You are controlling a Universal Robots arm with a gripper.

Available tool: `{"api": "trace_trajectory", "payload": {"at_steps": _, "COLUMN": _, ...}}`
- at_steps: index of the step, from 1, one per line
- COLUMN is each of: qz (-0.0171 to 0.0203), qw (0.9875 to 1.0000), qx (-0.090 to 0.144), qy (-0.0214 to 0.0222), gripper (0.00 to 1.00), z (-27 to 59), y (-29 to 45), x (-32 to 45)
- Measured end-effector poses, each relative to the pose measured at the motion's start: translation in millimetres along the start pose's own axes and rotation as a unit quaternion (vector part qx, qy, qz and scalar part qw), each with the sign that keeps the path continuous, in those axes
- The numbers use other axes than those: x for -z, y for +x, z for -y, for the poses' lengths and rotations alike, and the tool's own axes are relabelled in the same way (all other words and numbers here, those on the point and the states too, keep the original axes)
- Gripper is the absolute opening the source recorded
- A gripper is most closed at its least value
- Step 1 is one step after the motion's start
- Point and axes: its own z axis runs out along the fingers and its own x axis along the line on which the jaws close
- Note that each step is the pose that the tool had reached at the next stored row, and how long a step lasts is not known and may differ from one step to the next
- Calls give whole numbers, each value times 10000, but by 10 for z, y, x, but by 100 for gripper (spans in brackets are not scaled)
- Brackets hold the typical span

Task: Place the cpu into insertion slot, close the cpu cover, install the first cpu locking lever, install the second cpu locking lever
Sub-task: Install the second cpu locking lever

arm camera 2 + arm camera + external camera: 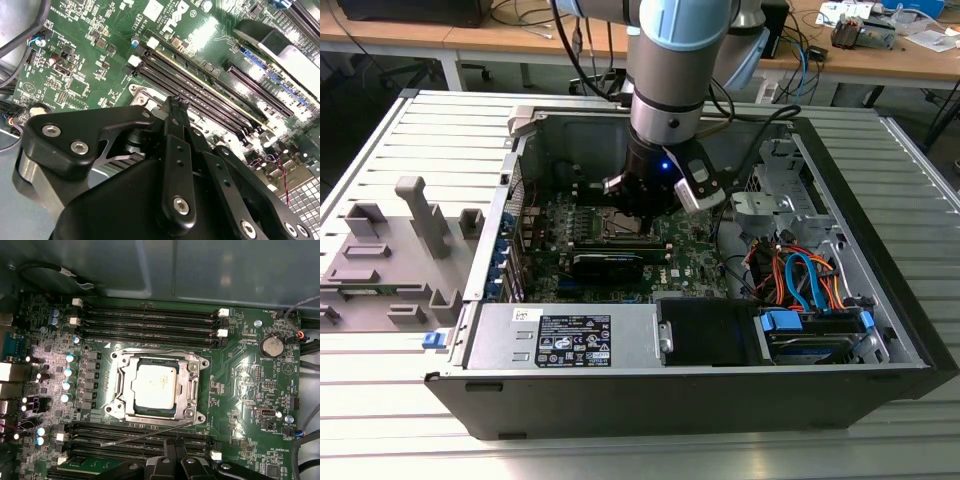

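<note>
Ribbed grey table (380, 400), open computer case (700, 395), grey fixture (395, 255)

Gripper (172, 447) low inside case. Room above cpu cover (156, 388); memory slots (150, 322) at 12 o'clock and 6 o'clock of it, capacitors (67, 385) at 9 o'clock, thin lever (145, 435) crossing at 6.

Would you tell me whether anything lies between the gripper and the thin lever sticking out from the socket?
Nothing visible does. In the first wrist view the gripper sits right beside the lever, with no part between them. The chip already lies under its cover.
</note>
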Motion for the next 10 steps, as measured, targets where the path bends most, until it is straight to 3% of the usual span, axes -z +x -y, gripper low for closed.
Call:
{"api": "trace_trajectory", "payload": {"at_steps": 5, "qz": 0, "qw": 10000, "qx": -3, "qy": 0, "gripper": 11, "z": 58, "y": 6, "x": -1}}
{"api": "trace_trajectory", "payload": {"at_steps": 10, "qz": 3, "qw": 10000, "qx": -56, "qy": -2, "gripper": 11, "z": 57, "y": -1, "x": -13}}
